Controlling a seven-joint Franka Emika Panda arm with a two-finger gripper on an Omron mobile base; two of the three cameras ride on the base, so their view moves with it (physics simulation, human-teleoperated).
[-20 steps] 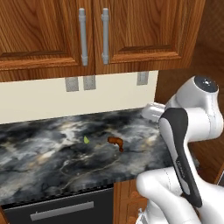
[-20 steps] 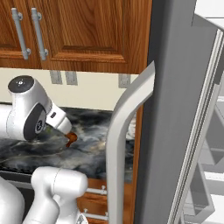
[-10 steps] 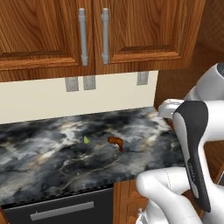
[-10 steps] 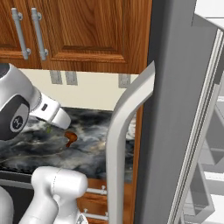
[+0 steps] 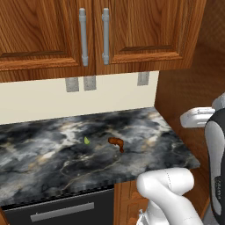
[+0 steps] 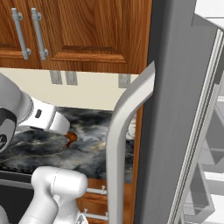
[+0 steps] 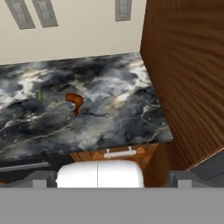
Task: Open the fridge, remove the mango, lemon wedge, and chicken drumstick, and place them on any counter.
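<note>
Pincer, jaws apart and empty, has swung right, away from the chicken drumstick [image 5: 116, 142].

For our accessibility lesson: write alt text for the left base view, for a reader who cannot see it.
A chicken drumstick and a tiny lemon wedge lie slightly apart on a black marbled counter. Wooden cabinets hang above, and the robot's white arm rises at the lower right.
</note>
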